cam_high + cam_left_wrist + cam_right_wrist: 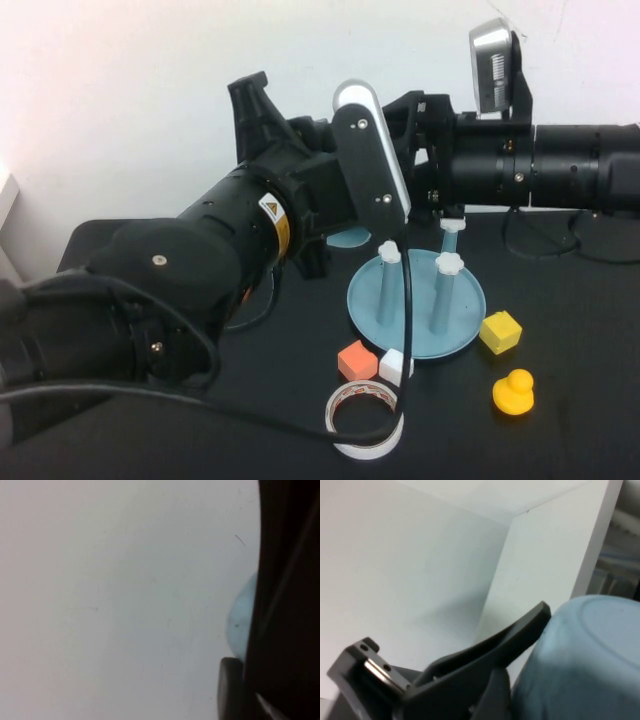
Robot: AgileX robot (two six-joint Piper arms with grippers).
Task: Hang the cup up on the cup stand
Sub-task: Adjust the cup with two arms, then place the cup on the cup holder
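The cup (585,670) is light blue and fills one side of the right wrist view. A dark finger (500,647) of my right gripper (425,150) shows beside it. In the high view only a sliver of the cup (350,238) shows, under my left arm. A sliver of it also shows in the left wrist view (242,622), beside a dark mass. My left gripper is hidden behind its own wrist camera (368,150), close to the right gripper and above the back of the cup stand (470,315). Three of the stand's posts show, each with a white cap (449,263).
A yellow cube (500,332) and a yellow duck (513,392) lie to the right of the stand. An orange block (357,360), a white block (395,367) and a white tape ring (365,425) lie in front of it. A black cable (407,330) hangs from my left arm across the stand's near edge.
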